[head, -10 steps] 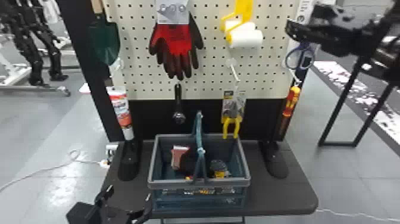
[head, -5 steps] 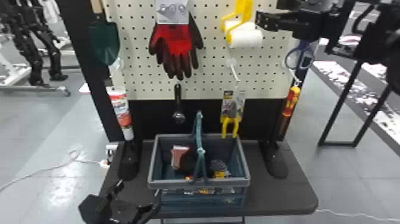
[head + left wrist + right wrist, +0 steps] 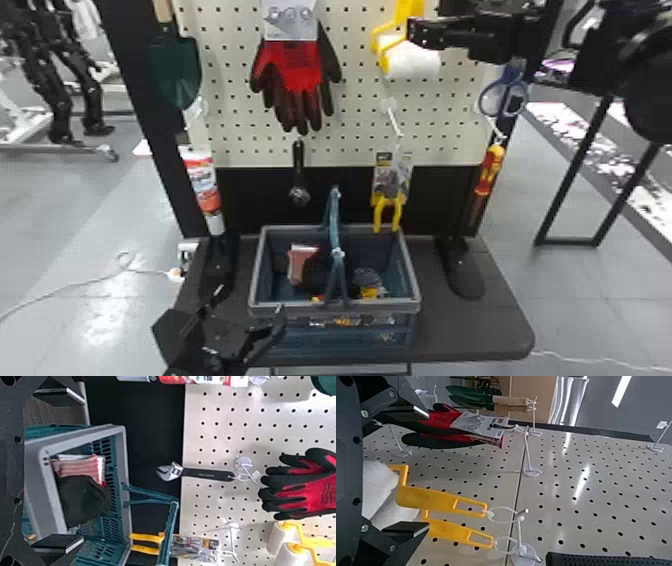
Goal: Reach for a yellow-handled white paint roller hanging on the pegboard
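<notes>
Yellow-handled white paint roller [image 3: 411, 61]: hung toward the upper right of the pegboard [image 3: 350, 117], inward from its right edge, with a second of its kind [image 3: 449, 530] beside it. In my right wrist view, clear loops tie both yellow handles to one hook [image 3: 520, 534]. My right gripper [image 3: 414, 34] stands at the roller from the pegboard's right-edge side, its fingers partly open and grasping nothing; whether a finger touches a handle, I cannot tell.

Around the roller: red-and-black gloves [image 3: 295, 70] to its left; blue-handled scissors [image 3: 487, 100] at the right edge; yellow-handled pliers [image 3: 387, 210] hanging past the lower edge. An adjustable wrench [image 3: 298, 170] hangs from the middle of that edge, a red-and-yellow tool [image 3: 489, 172] at the lower right corner, a red-and-white tube [image 3: 204, 185] at the lower left corner and a green trowel [image 3: 176, 70] higher, along the left edge.

Below: a basket [image 3: 411, 272], handle upright, sits mid-desk [image 3: 475, 330], close to the front edge. My left gripper [image 3: 250, 299] is over the desk's front left part, its fingers apart and holding nothing.
</notes>
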{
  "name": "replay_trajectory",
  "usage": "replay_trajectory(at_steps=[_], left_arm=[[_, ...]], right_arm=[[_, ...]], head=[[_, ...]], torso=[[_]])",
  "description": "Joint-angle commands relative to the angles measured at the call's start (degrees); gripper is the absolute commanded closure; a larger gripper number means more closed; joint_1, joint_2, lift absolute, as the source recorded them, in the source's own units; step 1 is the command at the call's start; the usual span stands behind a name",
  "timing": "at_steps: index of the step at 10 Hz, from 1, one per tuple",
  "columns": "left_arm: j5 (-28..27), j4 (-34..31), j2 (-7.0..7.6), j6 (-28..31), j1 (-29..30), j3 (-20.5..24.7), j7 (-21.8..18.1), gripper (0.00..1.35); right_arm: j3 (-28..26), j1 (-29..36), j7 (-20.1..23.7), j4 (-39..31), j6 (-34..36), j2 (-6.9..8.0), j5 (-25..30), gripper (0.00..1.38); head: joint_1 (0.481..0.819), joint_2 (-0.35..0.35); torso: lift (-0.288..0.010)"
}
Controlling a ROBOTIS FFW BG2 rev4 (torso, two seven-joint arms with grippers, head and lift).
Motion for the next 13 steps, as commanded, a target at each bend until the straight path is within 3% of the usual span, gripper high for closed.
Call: replay_trajectory(at_steps=[1, 3, 5, 7, 10, 11, 12, 13], left_arm=[[0.18, 1.29, 0.0, -0.78, -1.68, -0.69, -0.62, 0.1], [0.45, 1.81, -0.79, -1.3, -1.77, -0.69, -0.8, 0.1], [-0.08, 2.34, -1.58, -0.95, -1.68, -0.69, -1.06, 0.1], [-0.26, 2.34, -1.76, -1.48, -1.86, -0.25, -1.5, 0.1], [-0.34, 2.69, -1.49, -1.22, -2.47, -0.52, -1.59, 0.1], [-0.26, 2.78, -1.4, -1.04, -2.47, -0.78, -1.59, 0.1], [-0.17, 2.78, -1.32, -1.04, -2.47, -0.96, -1.67, 0.1], [0.1, 2.78, -1.23, -1.39, -2.21, -0.87, -1.67, 0.1]], right_arm=[[1.27, -1.01, 0.09, 1.08, -0.31, -0.28, -0.82, 0.3], [-1.02, 1.28, 0.26, 2.92, -2.68, 1.21, -0.2, 0.2], [-0.93, -1.09, 0.26, 7.41, -2.77, 2.26, 1.73, 0.18], [-3.04, -3.55, 2.73, 14.79, -4.35, 7.63, 6.83, 0.18], [-1.9, -6.02, 2.73, 20.94, -6.99, 12.46, 5.16, 0.19], [-1.02, -7.25, 3.08, 22.43, -7.69, 13.43, 5.33, 0.24], [0.39, -8.39, 3.25, 22.87, -7.69, 13.07, 5.42, 0.75], [1.18, -8.74, 3.25, 21.91, -6.11, 11.93, 6.13, 1.15]], head=[[0.549, 0.0], [0.549, 0.0], [0.549, 0.0], [0.549, 0.0], [0.549, 0.0], [0.549, 0.0], [0.549, 0.0], [0.549, 0.0]], torso=[[-0.1], [-0.1], [-0.1], [-0.1], [-0.1], [-0.1], [-0.1], [-0.1]])
